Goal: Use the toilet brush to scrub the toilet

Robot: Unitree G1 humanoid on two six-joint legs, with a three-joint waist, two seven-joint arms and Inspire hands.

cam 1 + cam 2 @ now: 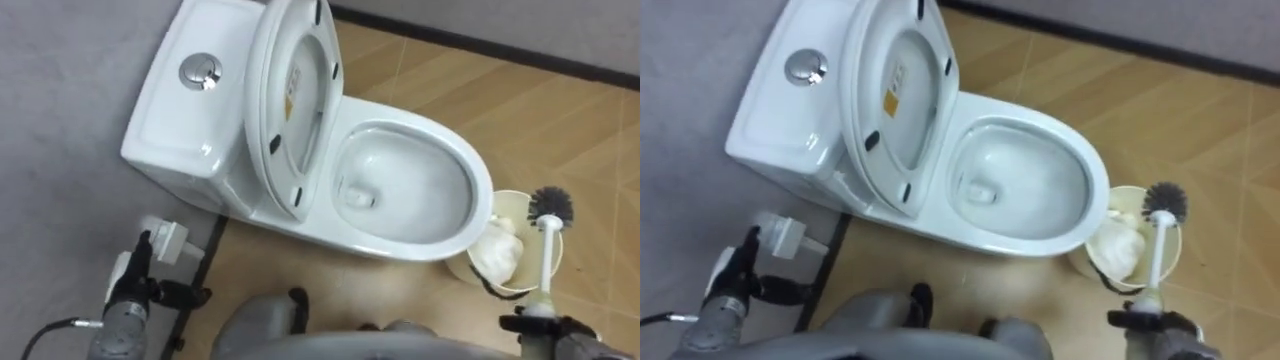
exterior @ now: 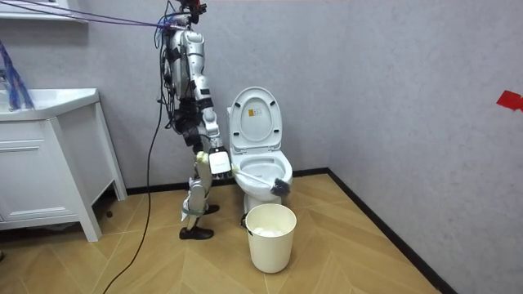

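**Left eye view.** The toilet [image 1: 240, 190] has its lid and seat [image 1: 290, 100] raised against the cistern, leaving the bowl [image 1: 425, 180] open for brushing. The toilet brush [image 1: 546, 250] is not in the bowl. Its dark head stands just outside the rim, over the waste bin [image 1: 515, 203], which holds white paper. The right robot hand [image 1: 560, 335] is clamped round the lower end of the handle, with the head pointing away from the robot. This grip is judged fit for swinging the head across into the bowl. The left robot hand [image 1: 135, 290] sits low beside the cistern; the state of its fingers cannot be told.

**Room view.** The robot stands on the floor at the toilet's side. The brush reaches toward the bowl front, and the bin stands before it.

**Right eye view.** The fingers are closed on the handle, and the head is clear of the rim.
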